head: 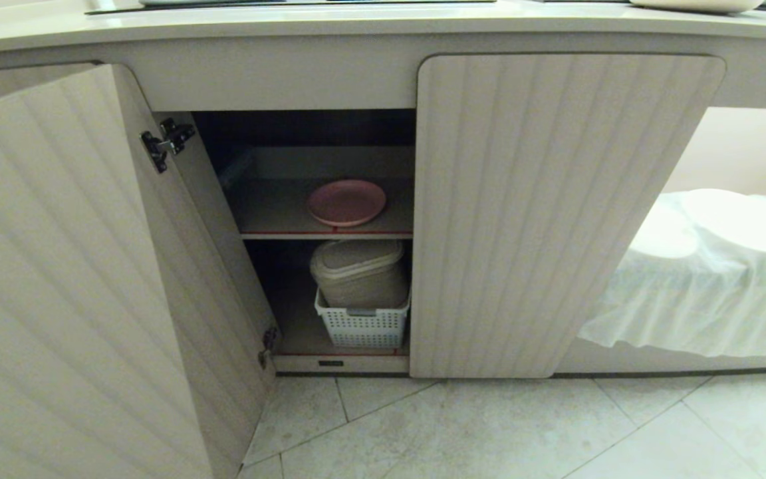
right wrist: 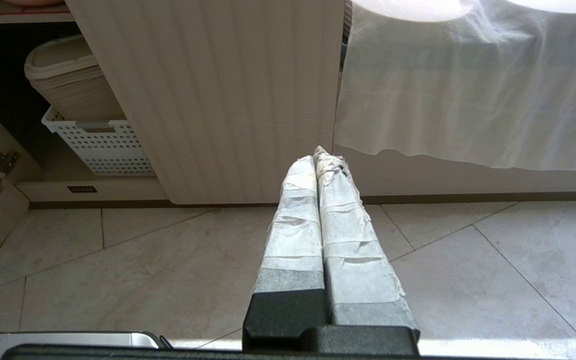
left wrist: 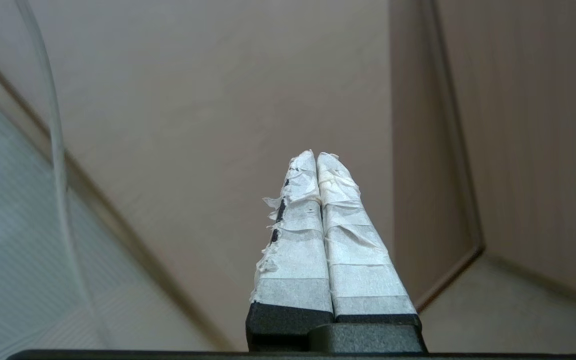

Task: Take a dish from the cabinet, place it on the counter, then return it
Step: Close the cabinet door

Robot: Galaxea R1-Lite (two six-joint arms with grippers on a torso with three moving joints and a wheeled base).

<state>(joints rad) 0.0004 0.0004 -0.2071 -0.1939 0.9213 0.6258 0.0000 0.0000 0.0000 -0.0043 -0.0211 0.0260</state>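
With the cabinet's left door open, the pink dish is lying untouched on the upper shelf, both claws being kept pressed together, so every step is being left undone.

Dish on upper shelf inside cabinet, under worktop. Below, on lower shelf, lidded bin standing in basket. Left door swung open; right door shut. Draped cloth right of cabinet.
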